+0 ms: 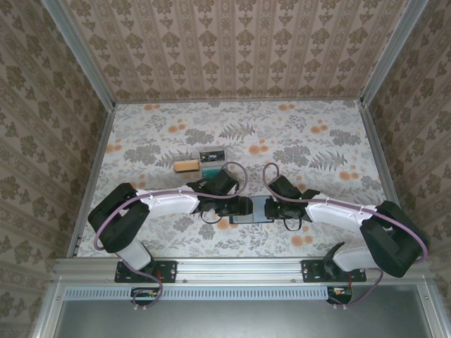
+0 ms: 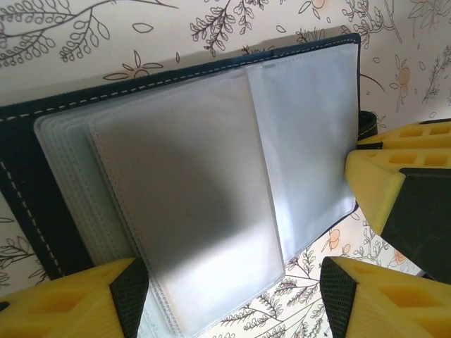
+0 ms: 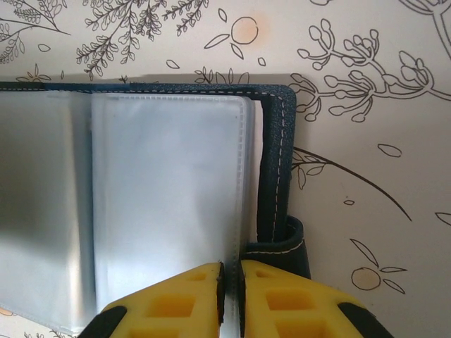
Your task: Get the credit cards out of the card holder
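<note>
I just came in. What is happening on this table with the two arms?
Two robot arms work on the card holder, which lies open on the flowered table. The left arm's fingers stand open on either side of the see-through sleeves. The right arm's fingers are shut at the holder's right edge; whether they pinch anything I cannot tell. No card sticks out of the sleeves. A clear box sits farther back.

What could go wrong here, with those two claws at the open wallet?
The left gripper stands open over stacked clear sleeves; it might pinch a sleeve, not a card. The right gripper sits shut at one edge of the card holder, so the holder could slide or lift.
</note>
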Available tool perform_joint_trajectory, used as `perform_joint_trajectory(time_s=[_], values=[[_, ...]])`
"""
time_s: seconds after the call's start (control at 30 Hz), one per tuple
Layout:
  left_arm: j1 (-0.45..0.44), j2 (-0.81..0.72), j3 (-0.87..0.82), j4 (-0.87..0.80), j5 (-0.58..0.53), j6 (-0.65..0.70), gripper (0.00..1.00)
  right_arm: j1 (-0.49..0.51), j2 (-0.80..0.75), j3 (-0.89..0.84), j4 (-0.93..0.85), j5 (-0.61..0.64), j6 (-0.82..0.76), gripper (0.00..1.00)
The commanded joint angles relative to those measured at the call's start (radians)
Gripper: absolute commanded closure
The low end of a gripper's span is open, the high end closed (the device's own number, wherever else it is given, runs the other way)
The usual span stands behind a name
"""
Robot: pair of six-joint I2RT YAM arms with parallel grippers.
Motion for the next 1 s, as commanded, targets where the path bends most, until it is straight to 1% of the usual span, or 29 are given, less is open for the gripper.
perform_joint_trajectory(time_s=[0.0,0.27,0.47,0.63,0.77,0.8,0.87,0.97], values=[[0.004,0.009,-0.003,-0.022,0.006,-0.006,0.31,0.009,0.029,-0.012,-0.05,0.002,0.017,0.83],[0.004,0.036,0.005,0.002,0.035,-0.001,0.31,0.011,0.028,-0.012,-0.049,0.004,0.018,0.83],[0.001,0.062,0.017,0.057,0.081,0.006,0.26,0.011,0.029,-0.013,-0.048,0.004,0.019,0.83],[-0.004,0.077,0.038,0.056,0.093,0.018,0.24,0.013,0.028,-0.015,-0.049,0.004,0.019,0.83],[-0.003,0.071,0.038,0.064,0.096,0.026,0.17,0.013,0.028,-0.016,-0.048,0.006,0.02,0.83],[-0.004,0.07,0.039,0.069,0.097,0.028,0.13,0.013,0.028,-0.016,-0.048,0.005,0.021,0.83],[-0.005,0.066,0.036,0.077,0.101,0.029,0.12,0.013,0.03,-0.016,-0.048,0.004,0.02,0.83],[-0.005,0.064,0.039,0.078,0.106,0.033,0.07,0.013,0.032,-0.015,-0.048,0.004,0.019,0.84]])
